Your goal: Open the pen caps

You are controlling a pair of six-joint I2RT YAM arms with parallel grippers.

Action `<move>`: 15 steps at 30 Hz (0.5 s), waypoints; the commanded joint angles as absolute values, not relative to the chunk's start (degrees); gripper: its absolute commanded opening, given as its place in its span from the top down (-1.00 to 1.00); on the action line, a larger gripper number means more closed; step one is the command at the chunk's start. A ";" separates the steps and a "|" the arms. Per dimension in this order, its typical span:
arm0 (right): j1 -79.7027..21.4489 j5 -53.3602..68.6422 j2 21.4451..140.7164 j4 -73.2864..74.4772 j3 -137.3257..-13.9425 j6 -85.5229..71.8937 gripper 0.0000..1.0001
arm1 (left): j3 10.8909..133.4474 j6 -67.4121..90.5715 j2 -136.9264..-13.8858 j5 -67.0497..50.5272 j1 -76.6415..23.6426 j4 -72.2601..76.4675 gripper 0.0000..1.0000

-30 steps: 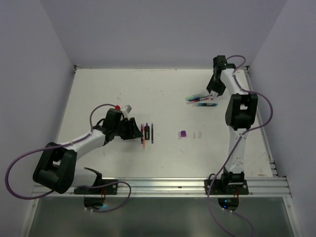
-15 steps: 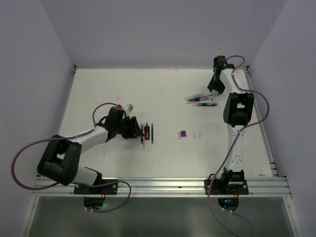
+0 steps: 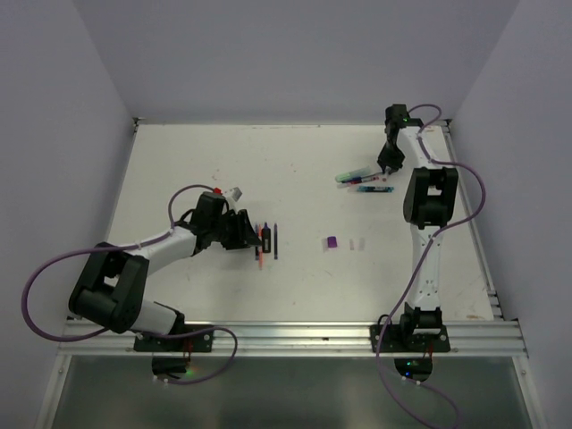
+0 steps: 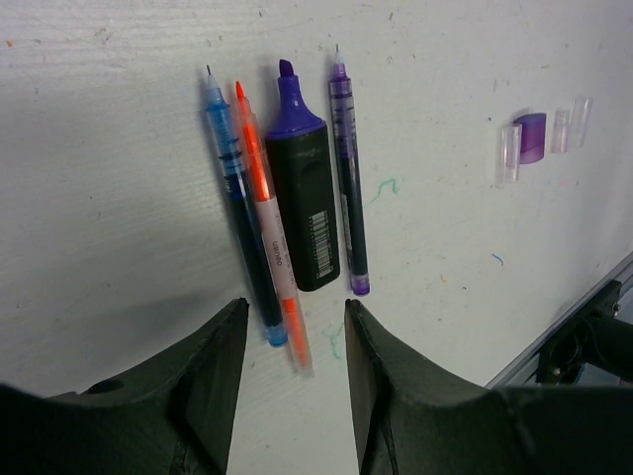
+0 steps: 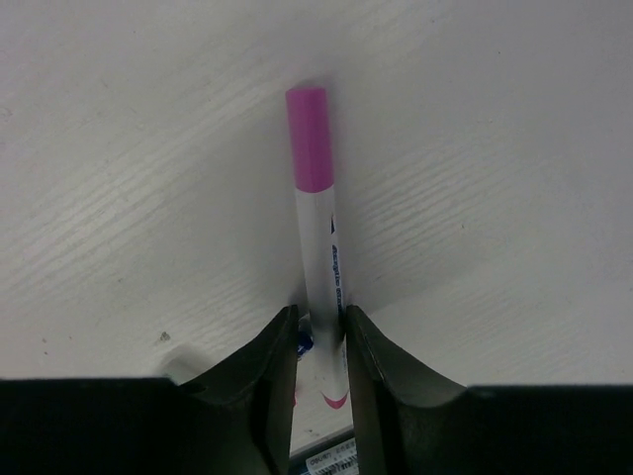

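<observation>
**A:** The right fingers (image 5: pixel 259 381): clenched or loose?

**B:** Clenched. One pad presses each side of the white barrel of a pink-capped pen (image 5: pixel 323 267). Its pink cap (image 5: pixel 310 139) is still on and points away from the wrist.

**A:** And the left fingers (image 4: pixel 203 381)?

**B:** Released, with nothing held between them. They hang over the near ends of four uncapped pens lying side by side on the table (image 4: pixel 119 119): a blue pen (image 4: pixel 237 188), an orange pen (image 4: pixel 265 198), a black highlighter (image 4: pixel 305 198) and a purple pen (image 4: pixel 348 178).

**A:** Loose caps?

**B:** They are off to one side, well apart from that row. There is a purple cap (image 4: pixel 532 137) with clear caps (image 4: pixel 509 153) just beside it.

**A:** From above?

**B:** The right gripper (image 3: pixel 387 168) is at the far right of the table, beside a few more pens (image 3: pixel 357 178). The left gripper (image 3: pixel 243 234) is left of centre.
</observation>
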State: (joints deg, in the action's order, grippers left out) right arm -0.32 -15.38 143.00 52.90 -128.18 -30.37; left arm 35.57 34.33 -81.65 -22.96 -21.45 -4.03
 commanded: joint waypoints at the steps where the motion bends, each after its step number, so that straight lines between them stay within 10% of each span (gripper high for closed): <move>1: 1.48 -14.68 143.35 52.47 -126.57 -31.55 0.44 | 36.30 34.19 -80.51 -23.91 -21.53 -2.37 0.07; 9: 2.28 -12.40 142.65 48.87 -122.35 -29.36 1.00 | 36.30 34.01 -79.11 -23.64 -21.53 -3.60 0.07; 15: 2.81 -12.39 139.84 46.67 -121.90 -26.81 1.00 | 36.82 33.93 -77.87 -23.56 -21.53 -5.36 0.07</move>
